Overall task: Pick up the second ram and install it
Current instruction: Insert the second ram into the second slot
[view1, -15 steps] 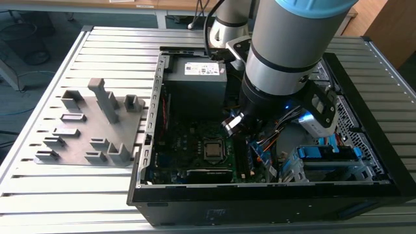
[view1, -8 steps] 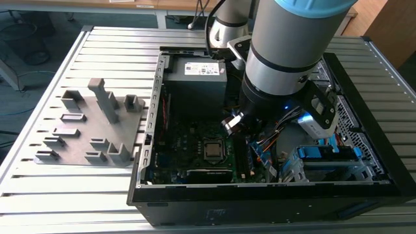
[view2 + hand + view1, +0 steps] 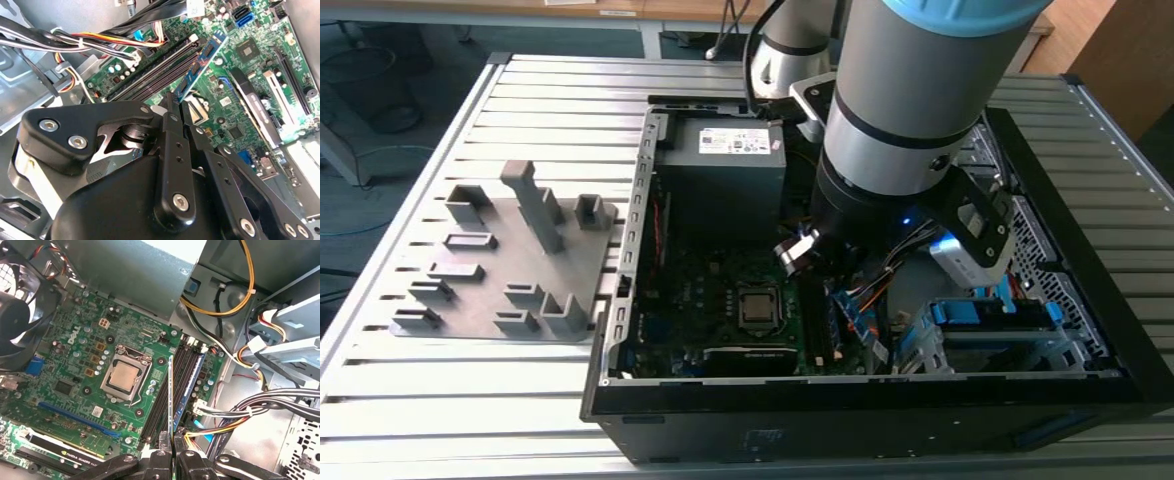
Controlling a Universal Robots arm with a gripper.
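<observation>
**Support:** Where do you have the stick?

**Operator:** I've got the second ram (image 3: 200, 63) pinched by one end in the gripper (image 3: 177, 102), fingers (image 3: 171, 140) closed on it. It stands on edge over the memory slots (image 3: 161, 390), just beside the processor socket (image 3: 125, 377). In the exterior view the gripper is down inside the computer case (image 3: 624, 250), about mid-frame. I can't tell whether the stick's lower edge touches a slot.

**Support:** What worries you?

**Operator:** Alignment, mainly. If the stick sits a little skewed to the slot, pressing would load one corner and could bend the board or leave it half-seated. I'm holding one end only, so it could pivot in the fingers. The cable bundle (image 3: 240, 407) runs near the slots' far end, and I judge it could snag.

**Support:** Any markings?

**Operator:** There's a white label (image 3: 736, 141) on the power supply (image 3: 720, 190), upper middle of the exterior view, and white lettering on the motherboard (image 3: 75, 365). I wouldn't read out either. The gray holder block (image 3: 507, 270) at the exterior view's left carries no writing I can see.
</observation>
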